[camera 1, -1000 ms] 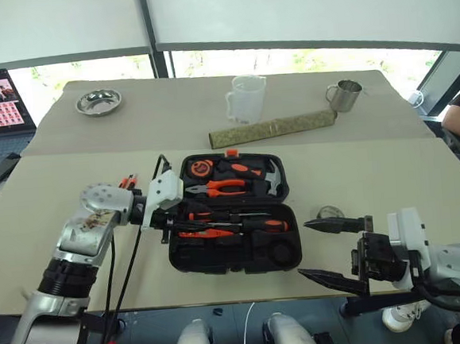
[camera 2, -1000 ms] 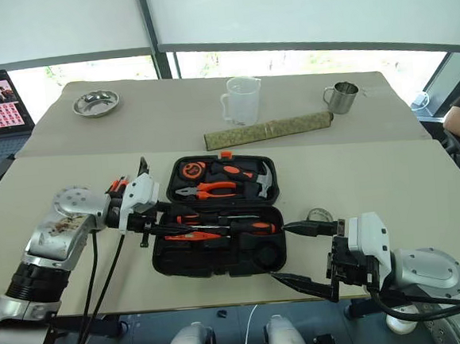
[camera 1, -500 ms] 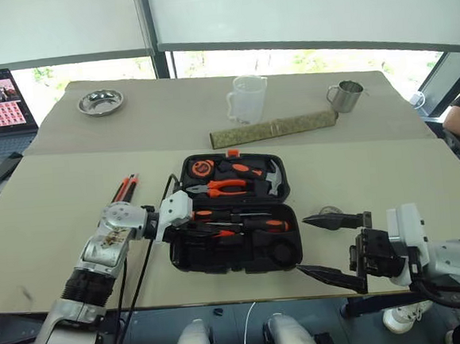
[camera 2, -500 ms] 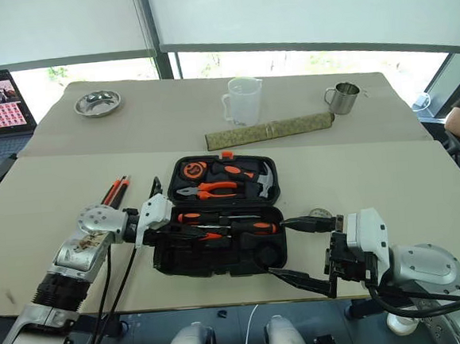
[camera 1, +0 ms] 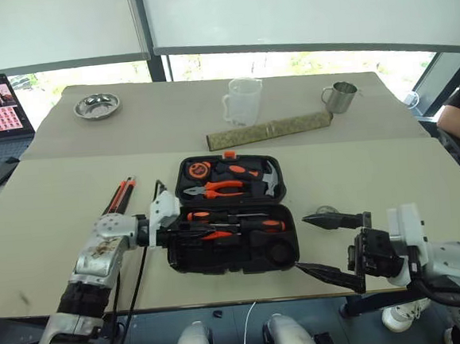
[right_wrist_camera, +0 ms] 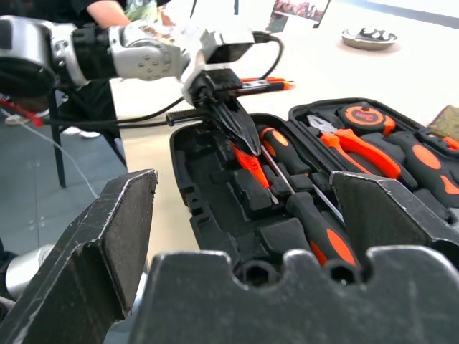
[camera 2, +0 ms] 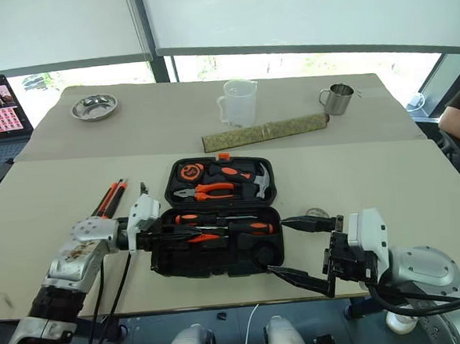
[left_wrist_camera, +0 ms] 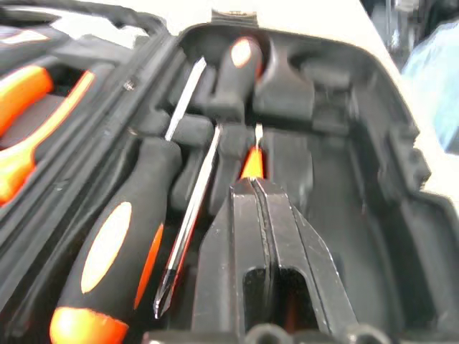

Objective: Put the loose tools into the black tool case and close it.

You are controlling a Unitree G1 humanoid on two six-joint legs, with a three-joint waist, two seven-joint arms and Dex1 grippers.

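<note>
The left end effector is pinched together over the slim orange tool, pressing it into its recess in the open black tool case on the counter. The right end effector waits spread wide beside the case, probably to close it.

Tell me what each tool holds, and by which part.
The right tool is open and holds nothing. The left tool is closed at the end of the slim orange screwdriver; a hold cannot be told.
</note>
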